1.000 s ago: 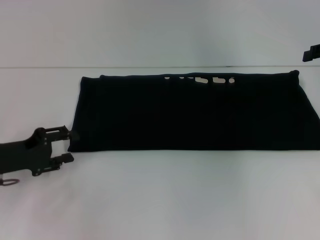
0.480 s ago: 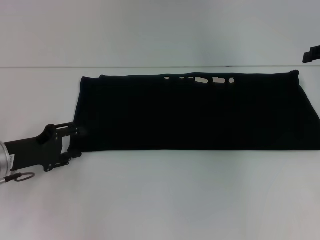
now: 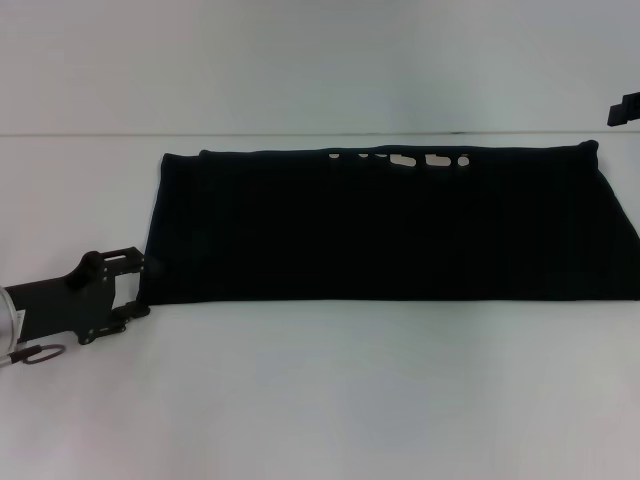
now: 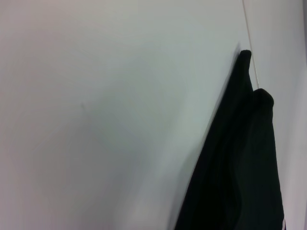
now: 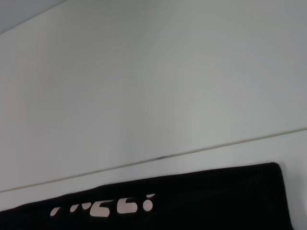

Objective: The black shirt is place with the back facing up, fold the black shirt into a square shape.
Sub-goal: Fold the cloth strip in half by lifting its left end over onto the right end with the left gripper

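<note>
Head view, black shirt [image 3: 390, 225]: lies flat on the white table [image 3: 330, 390], folded into a long band running left to right. Near long edge straight. Bits of white lettering [image 3: 400, 159] peek out along the far edge.
Head view, left gripper [image 3: 138, 285]: low at the table's left side, just beside the shirt's near-left corner. Two fingers stand apart with a clear gap between them. Upper fingertip sits at the cloth's left edge; contact cannot be judged. Nothing sits between the fingers.
Head view, right gripper [image 3: 624, 108]: only a small dark part shows at the far right edge, well above and apart from the shirt. Finger spread cannot be told.
Left wrist view, black shirt [image 4: 242, 163]: a dark folded edge with two rounded folded ends stretching away across the bare table [image 4: 105, 110]. Own fingers out of frame.
Right wrist view, black shirt [image 5: 206, 199]: far edge of the band, square corner at one end, white lettering [image 5: 108, 207] showing at the fold. Table edge line runs behind it. Own fingers out of frame.
</note>
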